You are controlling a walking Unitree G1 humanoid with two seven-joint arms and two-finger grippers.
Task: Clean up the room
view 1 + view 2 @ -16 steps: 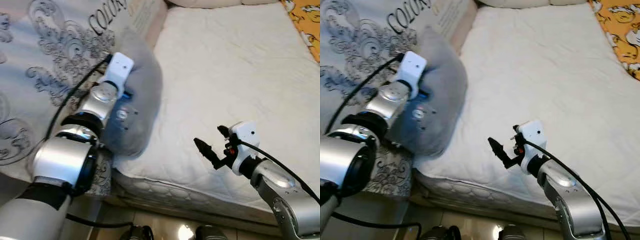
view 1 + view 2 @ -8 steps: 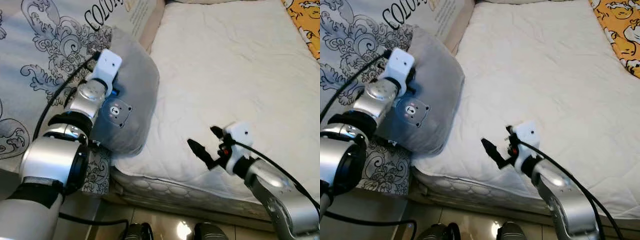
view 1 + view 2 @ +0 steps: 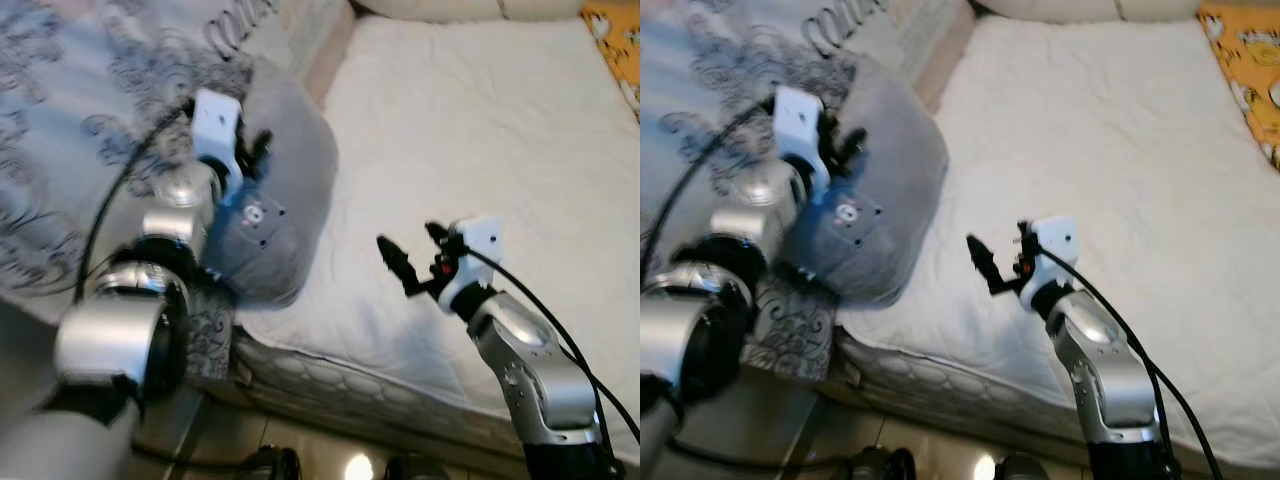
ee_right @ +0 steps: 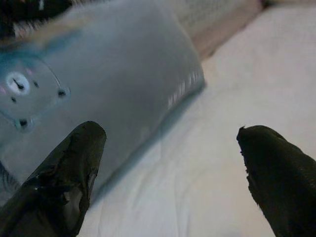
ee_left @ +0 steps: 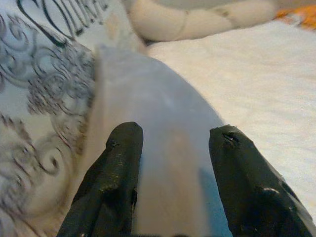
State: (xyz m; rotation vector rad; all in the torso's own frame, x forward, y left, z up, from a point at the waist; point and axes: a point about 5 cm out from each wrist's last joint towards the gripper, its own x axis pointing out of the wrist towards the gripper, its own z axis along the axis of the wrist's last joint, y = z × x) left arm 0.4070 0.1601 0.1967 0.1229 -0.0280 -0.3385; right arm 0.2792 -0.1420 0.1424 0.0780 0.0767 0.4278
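Here the grey pillow leans at the left edge of the white bed, against the patterned mattress standing beside it; the left gripper sits on the pillow's top, jaws spread to either side of the fabric, not pinching it. The right gripper hovers over the bed just right of the pillow, jaws wide open and empty; an orange blanket lies at the bed's far right edge.
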